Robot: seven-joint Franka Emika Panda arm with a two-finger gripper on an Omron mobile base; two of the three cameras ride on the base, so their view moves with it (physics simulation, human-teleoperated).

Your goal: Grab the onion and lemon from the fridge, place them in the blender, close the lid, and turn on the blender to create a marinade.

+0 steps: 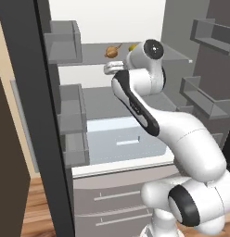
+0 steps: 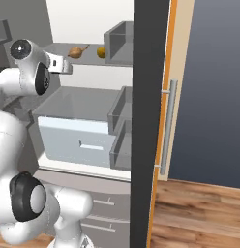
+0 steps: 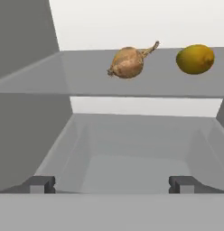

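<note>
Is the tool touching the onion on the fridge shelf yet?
Apart. In the hand view the tool stands open and empty, well short of the onion, which lies on the shelf beside the lemon.

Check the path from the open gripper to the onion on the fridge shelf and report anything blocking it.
Nothing visible blocks it. In the hand view the gripper is open, its fingertips wide apart, and the onion lies ahead on the grey shelf with open space between. The lemon sits beside the onion, apart from it, not in front.
</note>
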